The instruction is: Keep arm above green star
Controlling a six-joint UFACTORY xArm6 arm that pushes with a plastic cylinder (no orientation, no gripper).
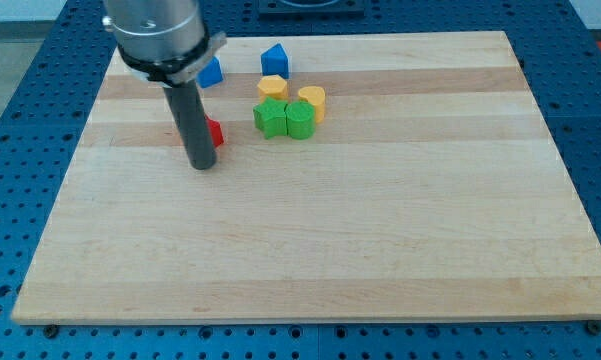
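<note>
1. My tip (203, 165) has no jaws, so it's not holding anything. It sits well left of the green star (270, 118), slightly lower in the view.
2. Red block (214, 131) peeks out behind the rod, also left of the star.
3. Blue block (211, 72), up-left of it.
4. Green star itself, mid-cluster on the wooden board (380, 230).
5. Green round block (299, 119) touches the star's right side.

You have a pale wooden table (380, 240) carrying seven small blocks, all gathered toward its far edge, left of centre. A blue block (211, 72) lies nearest the far left corner, with another blue block (274, 59) to its right. Below that one sits a yellow block (272, 87), then a green star (271, 118) touching a green block (299, 120), with a second yellow block (312, 102) against them. A red block (214, 132) lies apart, toward the left edge.
</note>
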